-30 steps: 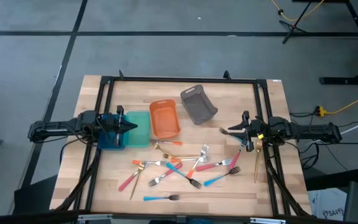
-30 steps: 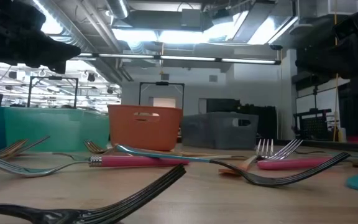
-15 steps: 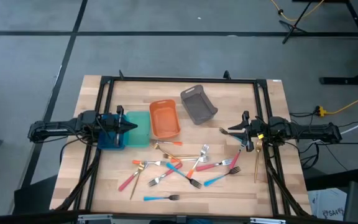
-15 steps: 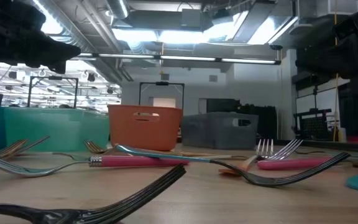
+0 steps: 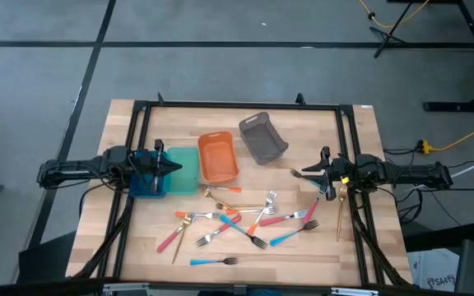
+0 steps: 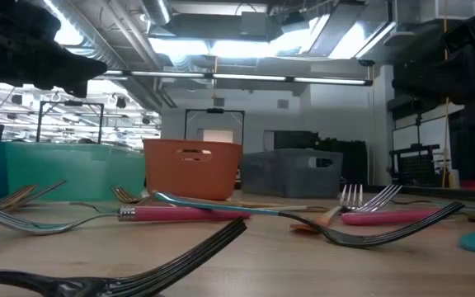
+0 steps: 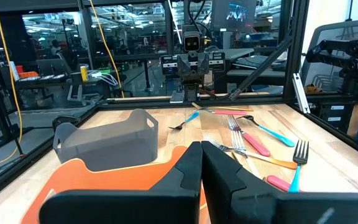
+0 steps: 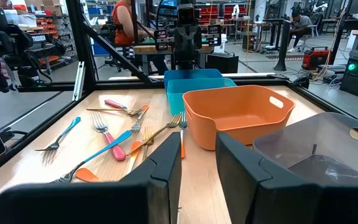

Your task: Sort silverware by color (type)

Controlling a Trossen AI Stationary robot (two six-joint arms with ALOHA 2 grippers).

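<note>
Near the orange bin (image 5: pixel 218 158), silverware (image 5: pixel 237 222) scattered loose across the table (image 5: pixel 303 131). Beside that bin, over the teal bin (image 5: pixel 179 171): left tool (image 5: pixel 176 167), fingers pressed together, empty. Well apart from it: right tool (image 5: pixel 299 173), fingers parted, empty.

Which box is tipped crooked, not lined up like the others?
The grey bin. It sits turned at an angle, while the orange bin and teal bin sit side by side, nearly straight.

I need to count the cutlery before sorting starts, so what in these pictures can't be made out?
- High view: the silverware lies crossed; an exact count is unsure.
- Low view: bin contents are hidden behind the orange bin walls.
- High view: the left end effector covers part of the teal bin.
</note>
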